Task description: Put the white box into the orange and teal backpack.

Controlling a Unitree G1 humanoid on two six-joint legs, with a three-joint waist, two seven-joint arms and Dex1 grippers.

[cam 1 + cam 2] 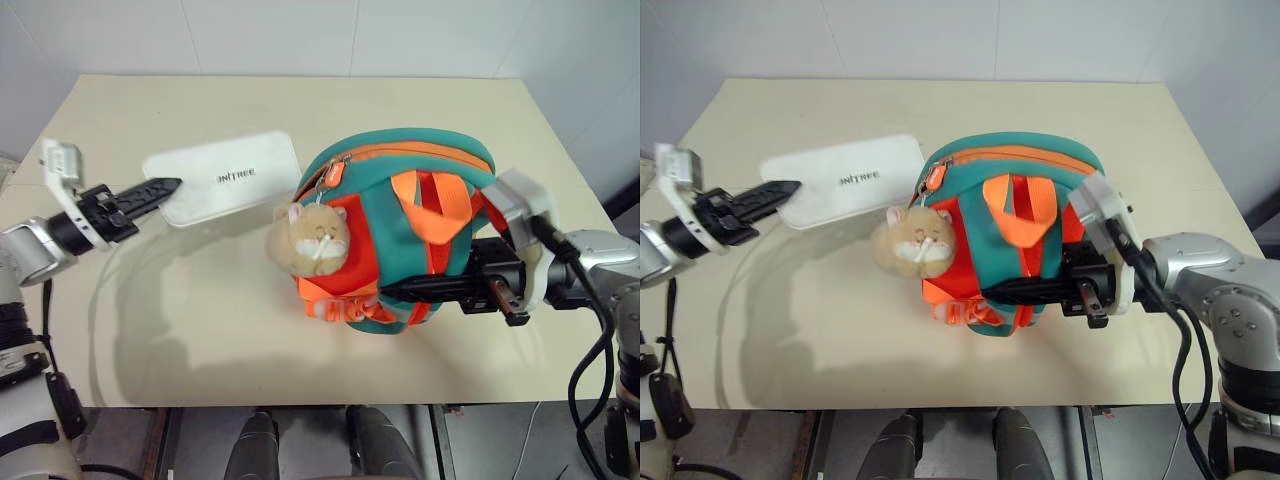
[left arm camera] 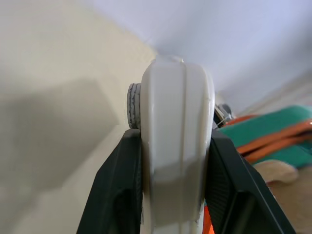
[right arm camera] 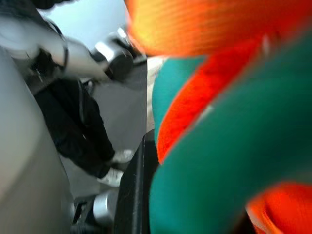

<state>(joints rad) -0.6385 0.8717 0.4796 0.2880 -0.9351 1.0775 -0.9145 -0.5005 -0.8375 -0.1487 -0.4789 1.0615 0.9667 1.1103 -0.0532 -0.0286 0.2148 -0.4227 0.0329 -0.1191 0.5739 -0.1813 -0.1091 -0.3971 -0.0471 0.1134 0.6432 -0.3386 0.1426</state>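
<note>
Left wrist view alone shows the left jaws clamped on the white box (image 2: 178,146)'s rounded edge; right jaws pinch the orange and teal backpack (image 1: 400,230).

Left gripper (image 1: 165,187): two black fingers clamped on opposite faces of flat white rectangular box (image 1: 225,178), arm reaching in from left. Right gripper (image 1: 400,290): fingers closed on orange and teal padded backpack (image 1: 400,220), pointing left.

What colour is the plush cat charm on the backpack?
Tan with a white muzzle, on the cat charm; clearest in the left eye view.
</note>
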